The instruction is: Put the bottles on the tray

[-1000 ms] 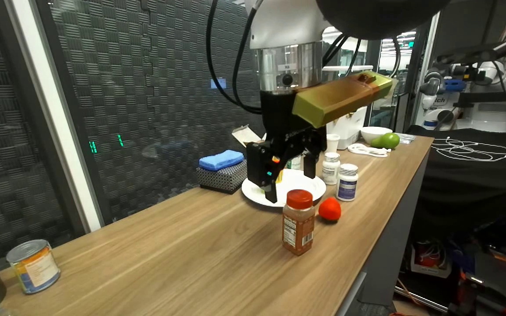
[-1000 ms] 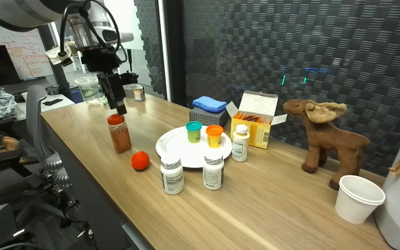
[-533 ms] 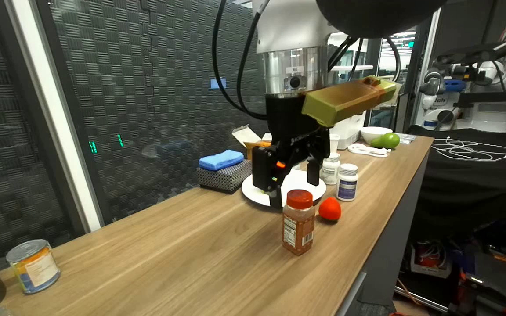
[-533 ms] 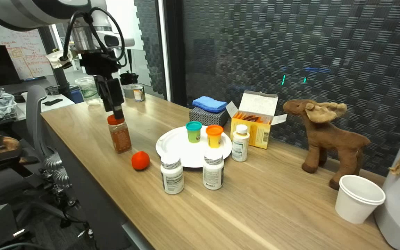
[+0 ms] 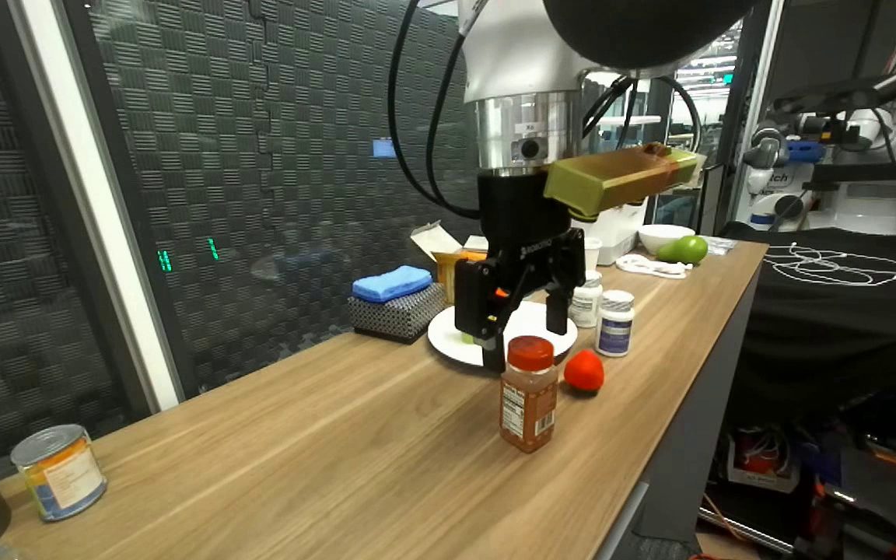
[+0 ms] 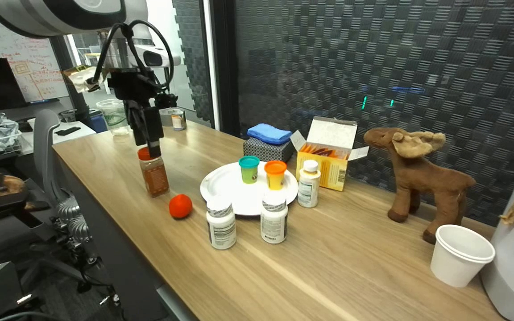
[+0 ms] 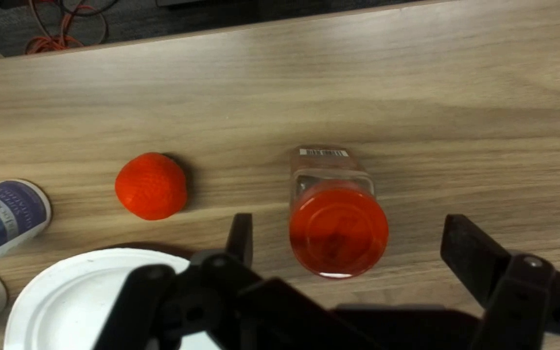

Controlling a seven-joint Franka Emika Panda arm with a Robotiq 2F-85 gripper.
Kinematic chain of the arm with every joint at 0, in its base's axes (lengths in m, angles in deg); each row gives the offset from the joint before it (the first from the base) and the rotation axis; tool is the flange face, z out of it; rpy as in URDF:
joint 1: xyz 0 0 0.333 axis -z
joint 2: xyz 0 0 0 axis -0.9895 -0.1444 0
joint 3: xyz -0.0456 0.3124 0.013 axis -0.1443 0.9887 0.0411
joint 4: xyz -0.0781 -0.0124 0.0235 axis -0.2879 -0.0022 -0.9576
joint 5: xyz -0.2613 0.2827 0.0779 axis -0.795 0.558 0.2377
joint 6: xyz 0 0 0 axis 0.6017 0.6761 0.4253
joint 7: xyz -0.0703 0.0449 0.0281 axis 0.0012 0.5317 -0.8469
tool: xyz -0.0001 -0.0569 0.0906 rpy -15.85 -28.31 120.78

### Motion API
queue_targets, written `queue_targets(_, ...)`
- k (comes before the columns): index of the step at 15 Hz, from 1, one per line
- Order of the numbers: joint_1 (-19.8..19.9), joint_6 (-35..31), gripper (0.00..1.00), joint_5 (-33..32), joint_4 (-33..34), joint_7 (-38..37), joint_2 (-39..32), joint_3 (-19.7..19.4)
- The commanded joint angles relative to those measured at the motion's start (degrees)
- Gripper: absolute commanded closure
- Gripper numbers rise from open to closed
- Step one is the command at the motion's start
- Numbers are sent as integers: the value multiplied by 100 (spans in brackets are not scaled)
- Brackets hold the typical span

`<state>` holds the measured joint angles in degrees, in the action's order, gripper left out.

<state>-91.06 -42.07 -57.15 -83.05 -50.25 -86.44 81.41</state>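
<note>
Near the red-capped spice bottle [image 5: 529, 398], the gripper [image 7: 349, 237] spread wide, its exact height hard to judge.

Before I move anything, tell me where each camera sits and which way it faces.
An exterior view: nearer the can, looking down along the counter; arm and open gripper show.
An exterior view: nearer the white cup, looking roughly the opposite way; arm and gripper show.
Wrist view: on the arm, facing down onto the red-capped bottle; only the gripper shows.
Both exterior views share the plate and that bottle.
</note>
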Motion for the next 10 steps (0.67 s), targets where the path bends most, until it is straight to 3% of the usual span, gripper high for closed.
queue_targets(1, 62, -73, 0, 122, 11, 223, -3, 8)
queue_targets(4, 66, 8, 2, 109, 73, 264, -106, 11)
queue_targets(5, 61, 8, 26, 126, 73, 302, -119, 15)
queue_targets(7, 52, 6, 30, 84, 58, 295, -133, 19)
queue_targets(10, 46, -6, 55, 76, 16, 297, -95, 21)
